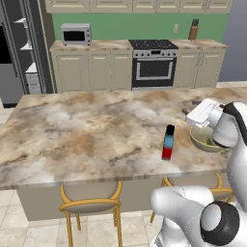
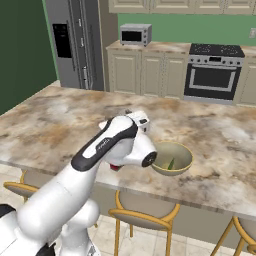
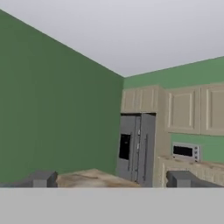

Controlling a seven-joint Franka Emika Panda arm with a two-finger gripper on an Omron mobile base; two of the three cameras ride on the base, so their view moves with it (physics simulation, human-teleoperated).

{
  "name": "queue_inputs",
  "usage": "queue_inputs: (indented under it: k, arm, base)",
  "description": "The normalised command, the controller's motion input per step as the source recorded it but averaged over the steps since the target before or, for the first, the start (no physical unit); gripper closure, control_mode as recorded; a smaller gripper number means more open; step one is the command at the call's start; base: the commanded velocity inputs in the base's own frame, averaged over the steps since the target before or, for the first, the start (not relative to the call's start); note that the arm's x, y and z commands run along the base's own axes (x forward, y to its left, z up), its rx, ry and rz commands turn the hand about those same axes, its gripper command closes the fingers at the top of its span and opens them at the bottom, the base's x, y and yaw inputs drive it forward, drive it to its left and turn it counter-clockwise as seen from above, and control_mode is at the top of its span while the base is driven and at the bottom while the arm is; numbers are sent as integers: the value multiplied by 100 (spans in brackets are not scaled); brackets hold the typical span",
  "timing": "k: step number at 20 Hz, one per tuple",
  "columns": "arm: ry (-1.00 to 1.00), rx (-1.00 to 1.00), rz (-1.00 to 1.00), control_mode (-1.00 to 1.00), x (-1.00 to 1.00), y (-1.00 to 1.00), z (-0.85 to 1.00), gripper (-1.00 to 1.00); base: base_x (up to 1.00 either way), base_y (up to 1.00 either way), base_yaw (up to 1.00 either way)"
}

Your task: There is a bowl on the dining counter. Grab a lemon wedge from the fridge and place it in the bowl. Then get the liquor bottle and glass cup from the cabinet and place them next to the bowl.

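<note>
Beige-brown marbled stone spreads under everything we work on: the dining counter carries the liquor bottle, standing upright with its black cap on top, blue shoulders and red base. Just beside it, toward the arm, we see the bowl, olive-tan outside and pale yellowish-green inside, with a small yellow-green sliver, the lemon wedge, lying in its bottom.

Our gripper is raised above the counter with its jaws spread wide and nothing between them; in the hand view the two dark fingertips stand far apart at the bottom, and only open air and the far kitchen lie between them. The hand looks level across the room rather than down, so the bottle and the bowl sit below it and behind its line of sight. In the left base view the hand's white housing hangs over the bowl's far rim, the bottle a little off to its side and lower, apart from the fingers.

Ahead of the hand, well away, we see the grey fridge against the green wall, with the microwave next to it under cream cabinets.
</note>
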Motion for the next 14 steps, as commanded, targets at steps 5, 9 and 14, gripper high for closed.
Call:
queue_inputs:
  k: [5,9,14]
  arm:
    - [23,5,-22,-100,-39,11,72,-100]
    - [33,4,-22,-100,-45,13,61,-100]
    - [38,3,-23,-100,-39,16,59,-100]
  base:
    - [0,0,0]
    - [0,0,0]
    - [0,0,0]
